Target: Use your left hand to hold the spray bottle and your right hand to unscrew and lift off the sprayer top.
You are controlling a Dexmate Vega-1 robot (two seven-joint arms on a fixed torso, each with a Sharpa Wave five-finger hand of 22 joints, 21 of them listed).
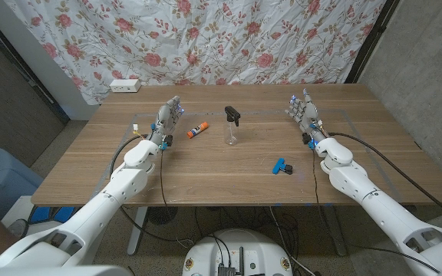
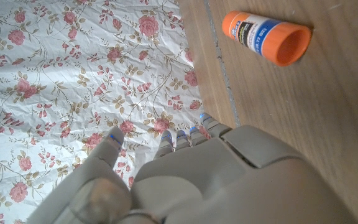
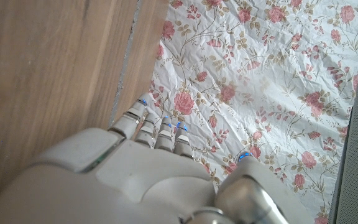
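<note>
A small clear spray bottle (image 1: 232,133) with a black sprayer top (image 1: 232,115) stands upright at the middle of the wooden table (image 1: 206,172). My left hand (image 1: 168,118) is well to its left, fingers straight and apart, holding nothing. My right hand (image 1: 303,113) is well to the bottle's right, also with fingers extended and nothing in them. In the left wrist view my left hand (image 2: 191,177) reaches toward the floral cloth. The right wrist view has my right hand (image 3: 135,180) over the table's far edge.
An orange-capped glue stick (image 1: 197,131) (image 2: 267,37) lies between my left hand and the bottle. A blue clip (image 1: 283,166) lies right of centre, nearer me. A white power strip (image 1: 125,85) sits at the back left edge. A floral curtain (image 1: 206,38) hangs behind the table.
</note>
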